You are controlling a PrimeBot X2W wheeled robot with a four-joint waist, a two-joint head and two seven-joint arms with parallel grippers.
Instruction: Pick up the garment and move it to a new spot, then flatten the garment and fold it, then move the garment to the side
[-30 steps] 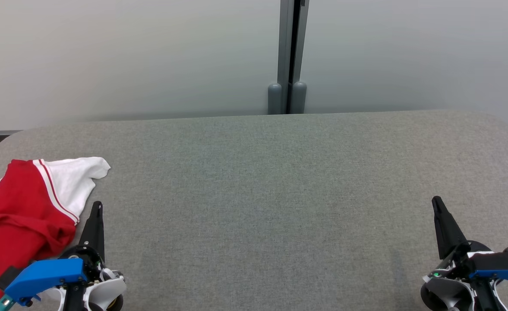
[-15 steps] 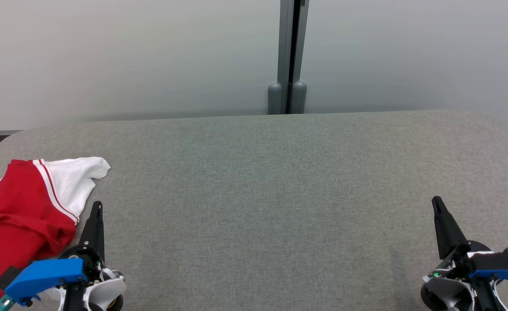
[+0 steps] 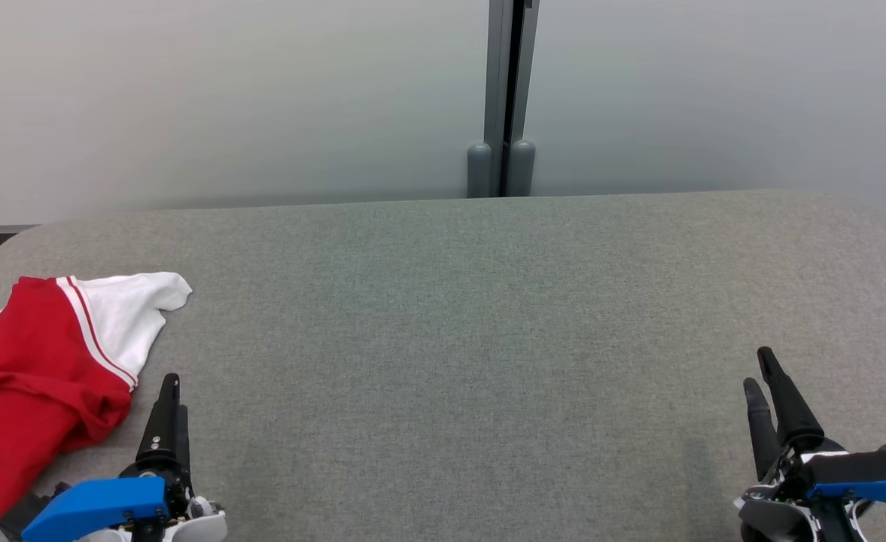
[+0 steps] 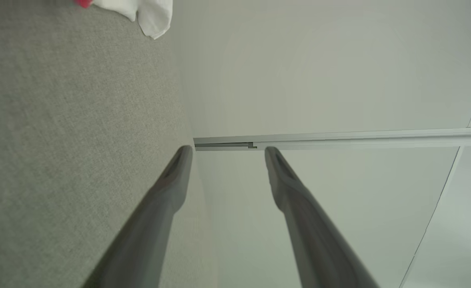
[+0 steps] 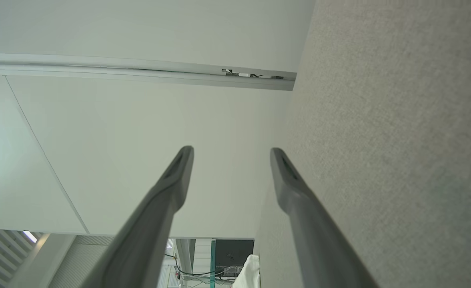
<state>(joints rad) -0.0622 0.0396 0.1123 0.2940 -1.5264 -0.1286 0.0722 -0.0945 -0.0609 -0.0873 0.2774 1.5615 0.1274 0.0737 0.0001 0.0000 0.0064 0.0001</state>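
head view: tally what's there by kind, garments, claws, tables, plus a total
red and white garment: 1
claws: 2, left claw and right claw, both open
table: 1
total: 4

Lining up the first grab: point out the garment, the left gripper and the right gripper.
garment (image 3: 28,361), head view, on its red body.
left gripper (image 4: 227,149), left wrist view, midway between open fingertips.
right gripper (image 5: 231,149), right wrist view, midway between open fingertips.
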